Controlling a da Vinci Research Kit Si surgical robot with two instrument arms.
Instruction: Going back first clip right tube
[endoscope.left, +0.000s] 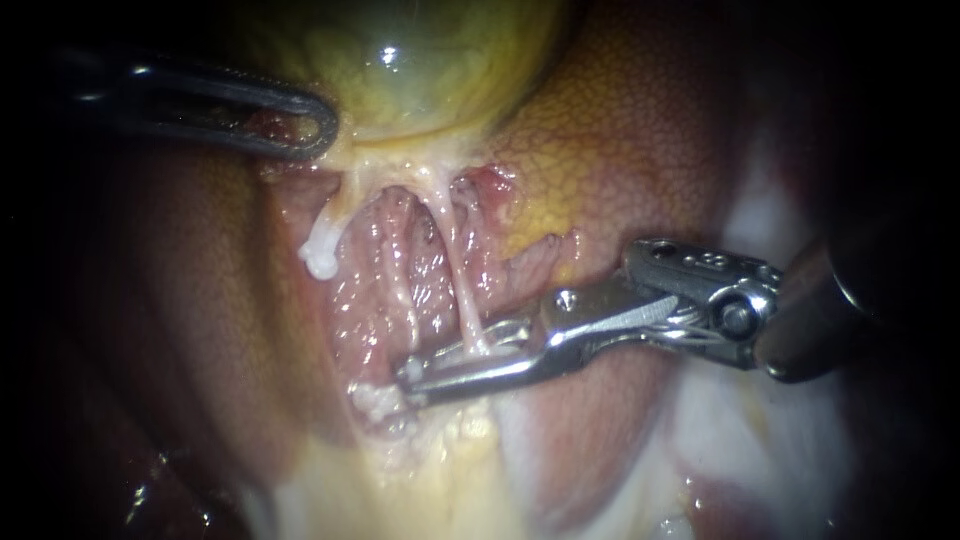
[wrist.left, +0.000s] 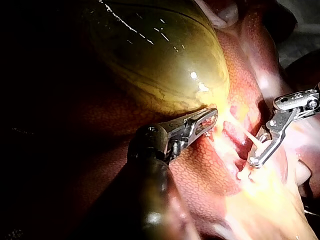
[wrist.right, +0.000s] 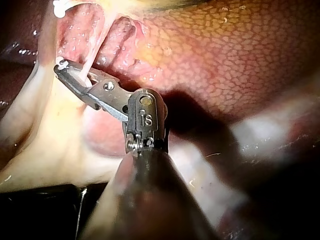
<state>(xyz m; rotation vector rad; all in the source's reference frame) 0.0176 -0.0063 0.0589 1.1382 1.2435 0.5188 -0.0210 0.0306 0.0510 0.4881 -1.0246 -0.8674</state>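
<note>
The right instrument (endoscope.left: 410, 380) was bright polished metal; the gallbladder (endoscope.left: 400, 70) looked smooth, glossy, wet; the liver (endoscope.left: 620, 130) finely pebbled, moist.

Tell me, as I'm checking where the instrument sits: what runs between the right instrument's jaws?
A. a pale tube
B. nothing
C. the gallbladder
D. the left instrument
A: the tube passes down between the jaws of the right instrument, as the right wrist view also shows, while the left instrument grips the gallbladder well apart from it.
</note>
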